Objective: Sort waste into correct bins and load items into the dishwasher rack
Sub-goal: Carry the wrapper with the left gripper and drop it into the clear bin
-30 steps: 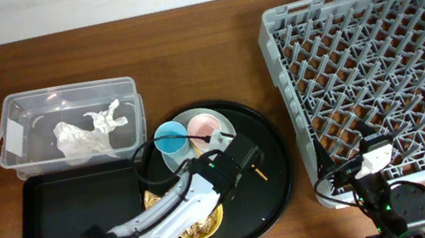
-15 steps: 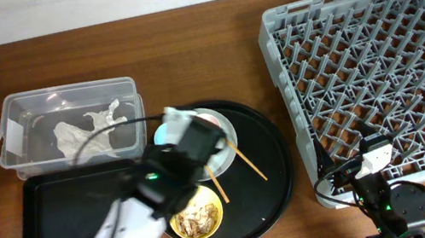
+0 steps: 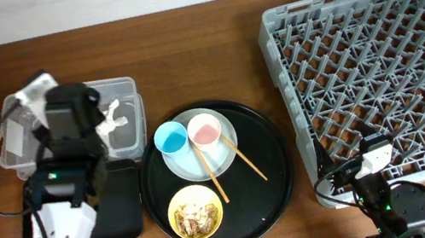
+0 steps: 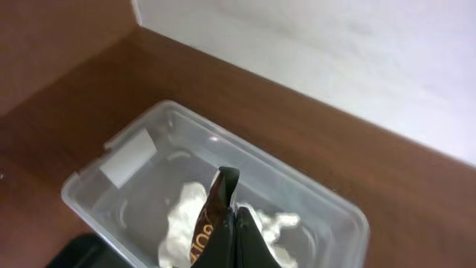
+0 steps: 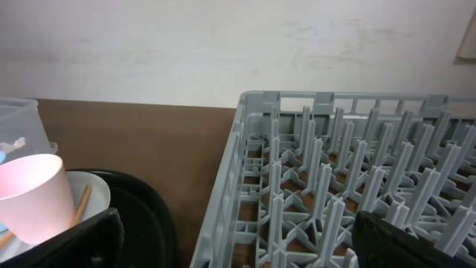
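Now wrapper [image 4: 213, 217] has moved over clear tub [image 4: 134, 190].

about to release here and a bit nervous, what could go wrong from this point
1. The candy wrapper hangs pinched in the left gripper above the clear tub. Being light, it could drift past the rim onto the black tray right beside it.
2. It might cling to a finger and ride back out.
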